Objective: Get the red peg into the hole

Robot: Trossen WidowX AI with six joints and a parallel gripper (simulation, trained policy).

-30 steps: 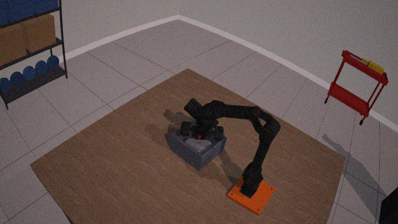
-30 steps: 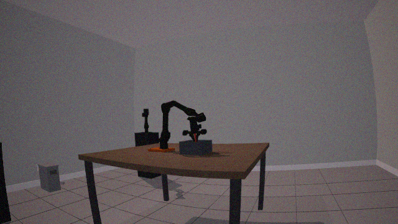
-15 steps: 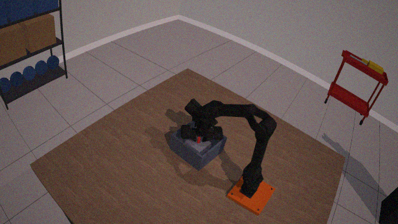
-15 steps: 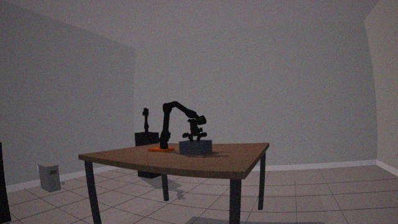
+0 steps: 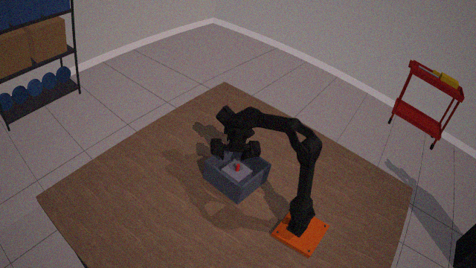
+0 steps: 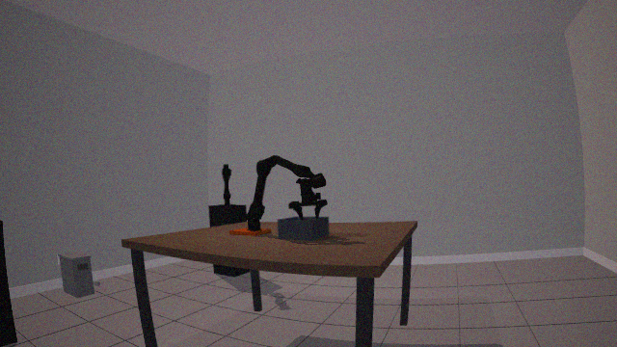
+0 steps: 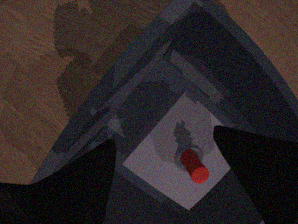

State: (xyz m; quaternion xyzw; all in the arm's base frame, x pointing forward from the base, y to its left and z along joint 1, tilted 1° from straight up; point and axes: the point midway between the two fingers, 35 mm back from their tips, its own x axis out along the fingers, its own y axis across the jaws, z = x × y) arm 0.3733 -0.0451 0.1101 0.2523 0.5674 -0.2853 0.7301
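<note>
Gripper (image 5: 234, 157) (image 6: 308, 217) (image 7: 165, 138) open, pointing down above the box (image 5: 238, 191) (image 6: 304, 228) (image 7: 250, 60)

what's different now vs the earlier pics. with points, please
The red peg (image 5: 238, 167) (image 7: 194, 166) was between the fingers above the box's rim; it has moved down and now stands at the plate (image 5: 245, 174) (image 7: 150, 162) inside. The gripper (image 5: 233, 155) (image 6: 308, 217) (image 7: 165, 138) went down, let go, opened wide and rose a little. The box (image 5: 238, 193) (image 6: 304, 230) (image 7: 240, 65) and orange base (image 5: 316, 242) (image 6: 236, 232) stayed put.
</note>
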